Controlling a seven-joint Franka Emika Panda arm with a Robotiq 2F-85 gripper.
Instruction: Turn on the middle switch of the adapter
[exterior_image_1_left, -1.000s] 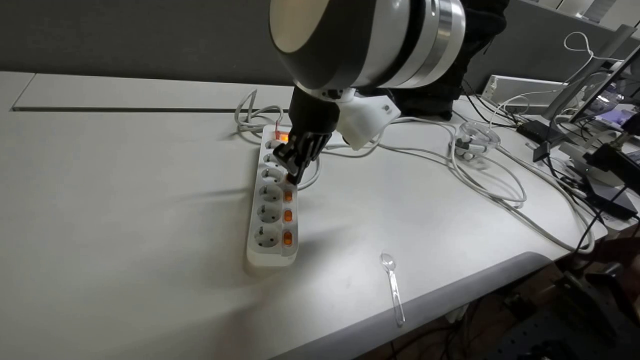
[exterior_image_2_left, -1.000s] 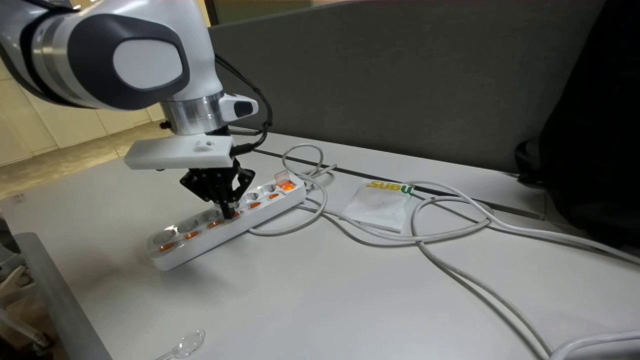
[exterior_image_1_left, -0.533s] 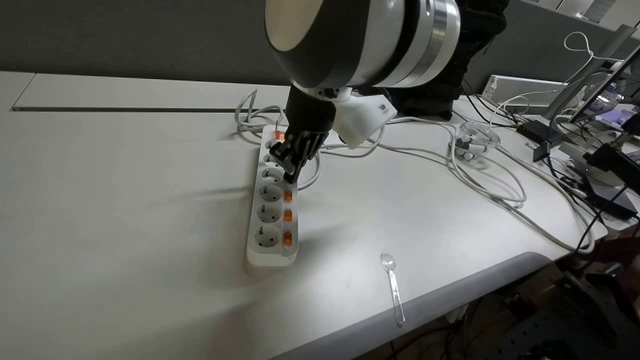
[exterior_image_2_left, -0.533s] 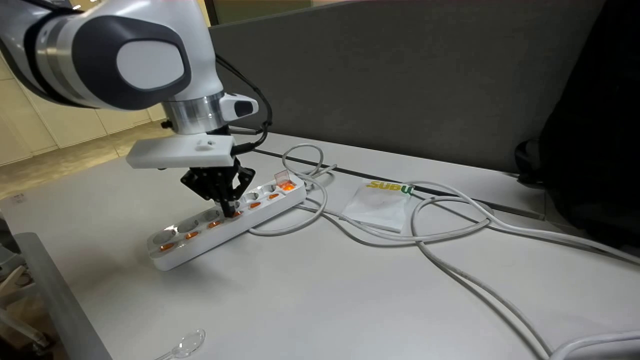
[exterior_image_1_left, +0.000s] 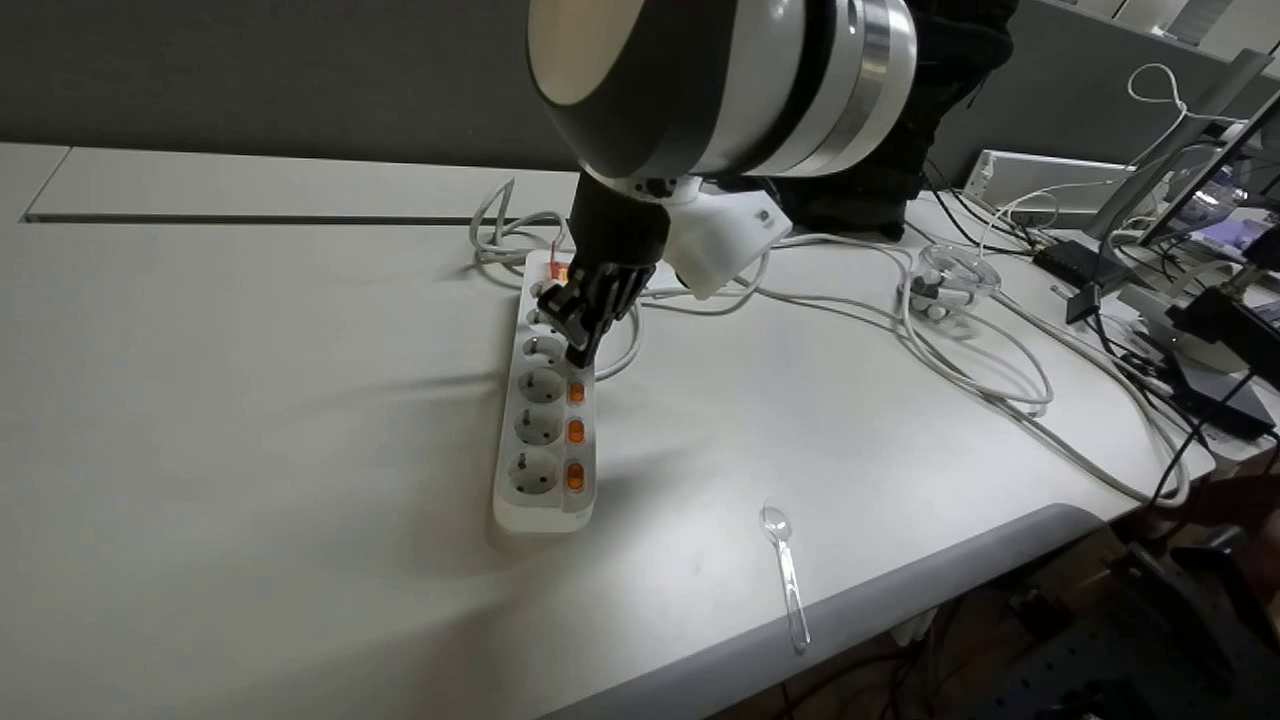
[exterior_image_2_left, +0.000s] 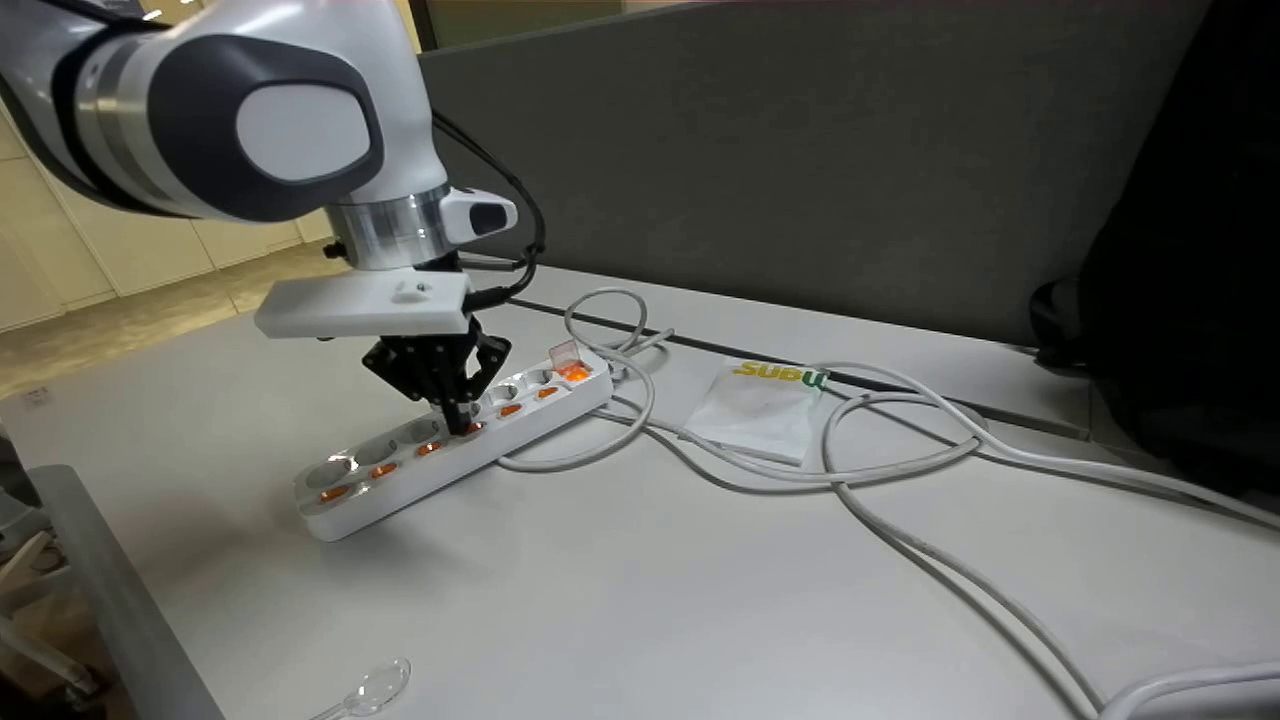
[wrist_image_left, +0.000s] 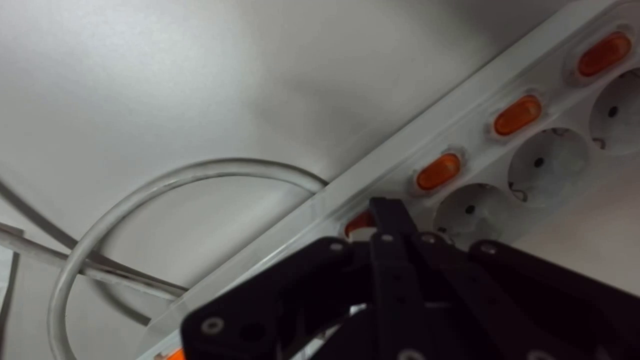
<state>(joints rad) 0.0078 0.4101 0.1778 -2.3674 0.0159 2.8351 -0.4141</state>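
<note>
White surface (exterior_image_2_left: 720, 580) before a grey partition (exterior_image_2_left: 800, 150): the power strip (exterior_image_1_left: 556, 408) lies on it, the pincer (exterior_image_2_left: 457, 422), jaws together, at the strip's middle switch (wrist_image_left: 357, 223). Wrist view: this switch partly visible, contact indeterminable; in an exterior view the fingers (exterior_image_1_left: 579, 354) hide it. Only exterior views include the clear spoon (exterior_image_1_left: 788, 575), apart from the strip.
</note>
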